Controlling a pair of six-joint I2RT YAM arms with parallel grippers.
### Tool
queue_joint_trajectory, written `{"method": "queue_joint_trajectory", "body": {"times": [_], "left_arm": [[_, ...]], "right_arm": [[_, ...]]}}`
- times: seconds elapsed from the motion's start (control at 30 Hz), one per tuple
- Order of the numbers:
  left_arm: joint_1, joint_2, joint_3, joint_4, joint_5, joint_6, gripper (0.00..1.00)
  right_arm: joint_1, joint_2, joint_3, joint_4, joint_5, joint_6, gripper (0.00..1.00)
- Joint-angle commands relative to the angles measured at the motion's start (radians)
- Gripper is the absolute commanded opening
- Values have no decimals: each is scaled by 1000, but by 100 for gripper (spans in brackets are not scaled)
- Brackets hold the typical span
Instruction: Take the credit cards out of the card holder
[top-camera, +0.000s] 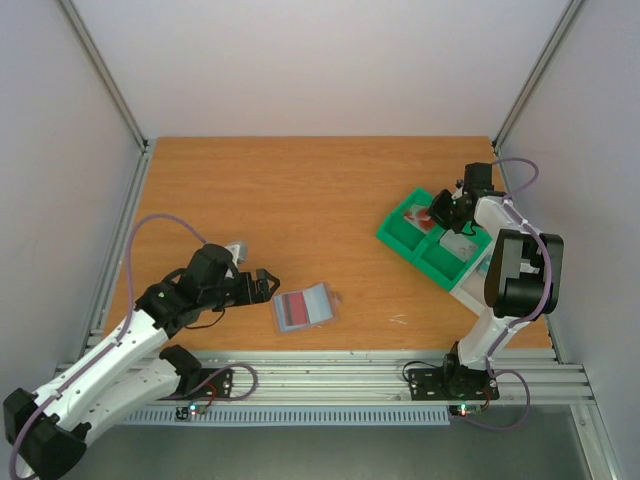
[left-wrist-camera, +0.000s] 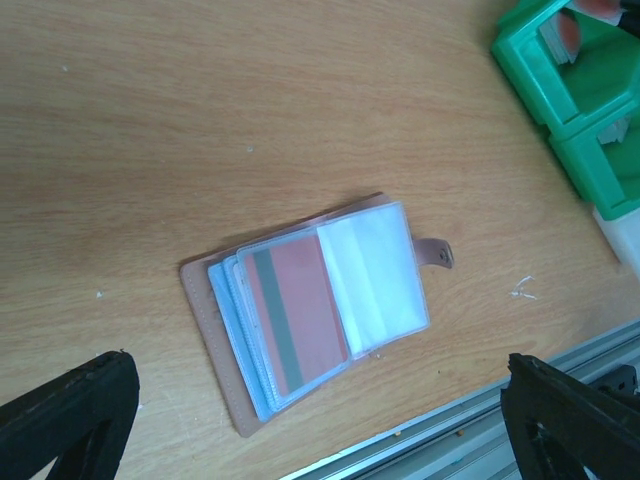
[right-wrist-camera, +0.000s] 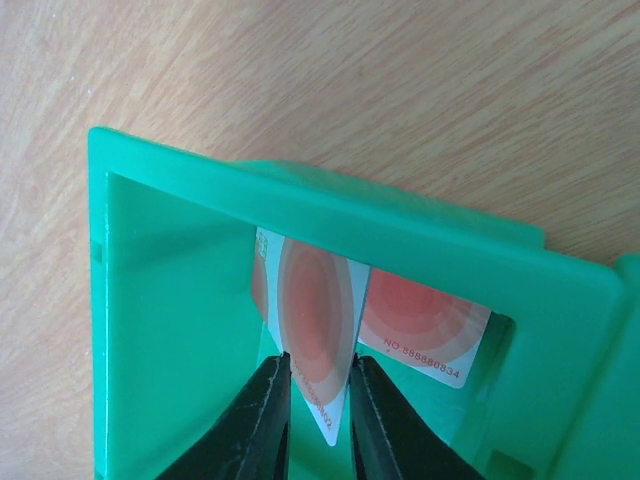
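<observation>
Wooden table, green tray wall fronting credit cards

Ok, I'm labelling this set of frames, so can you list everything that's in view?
table: one, orange-brown wood, under everything.
card holder: one, brown cover with clear sleeves, lying open near the table's front edge.
red card: one, red with a dark stripe, in the holder's top sleeve; paler ones beneath, count unclear.
green tray: one, green, compartmented, on the table's right side.
white cards: two, white with red round marks, in one tray compartment.
left gripper: one, black, open, beside the card holder, not touching it.
right gripper: one, black, over the tray, a finger on each side of one white card; grip unclear.
</observation>
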Motion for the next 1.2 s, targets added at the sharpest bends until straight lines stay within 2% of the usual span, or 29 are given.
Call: {"method": "queue_joint_trajectory", "body": {"times": [0.0, 0.33, 0.73, 0.97, 1.17], "left_arm": [[2, 16, -10, -16, -8, -21, 99], [4, 9, -37, -9, -14, -65, 99], [4, 61, -109, 93, 53, -105, 99], [4, 128, -147, 185, 122, -137, 88], [4, 172, -216, 330, 169, -187, 77]], "right_arm": [[-5, -13, 36, -52, 25, 31, 19], [-5, -75, 63, -138, 22, 79, 24], [37, -195, 6, -170, -84, 91, 29], [127, -286, -59, -180, -143, 76, 30], [278, -347, -111, -192, -163, 47, 31]]}}
